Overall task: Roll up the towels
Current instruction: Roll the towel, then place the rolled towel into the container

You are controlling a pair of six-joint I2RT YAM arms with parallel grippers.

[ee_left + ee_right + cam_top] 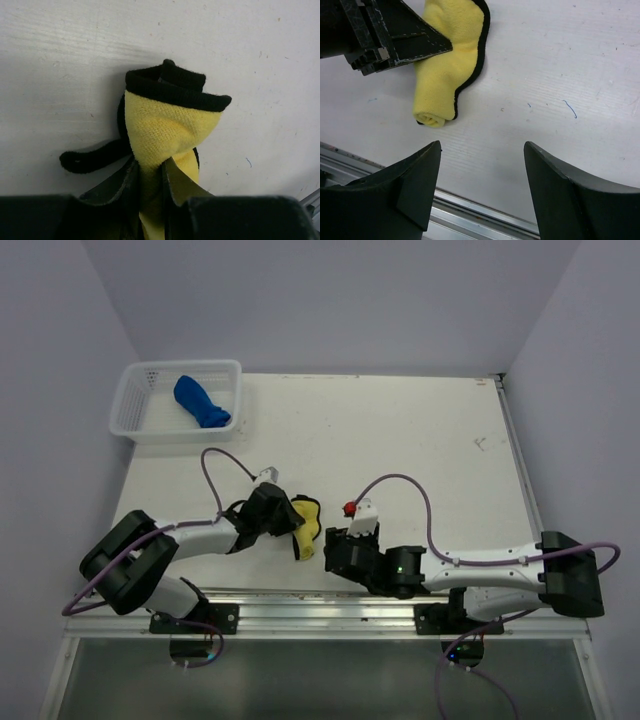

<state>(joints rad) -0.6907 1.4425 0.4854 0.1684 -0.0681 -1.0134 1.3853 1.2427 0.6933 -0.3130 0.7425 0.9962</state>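
The yellow towel (310,521), edged in black, lies partly rolled on the table near the front edge. My left gripper (291,521) is shut on it. In the left wrist view the yellow towel (167,127) bunches up between the left gripper (150,172) jaws, with a black strip trailing out to the left. In the right wrist view the yellow towel (447,65) shows its rolled end towards me. My right gripper (482,147) stands open over bare table just short of the towel, and sits right of it in the top view (327,548). The blue towel (200,402) lies crumpled in the basket.
A white mesh basket (130,410) stands at the far left corner of the table. A metal rail (330,598) runs along the near edge, a little nearer the front than the right fingers (470,212). Purple walls close in the table at the back and sides.
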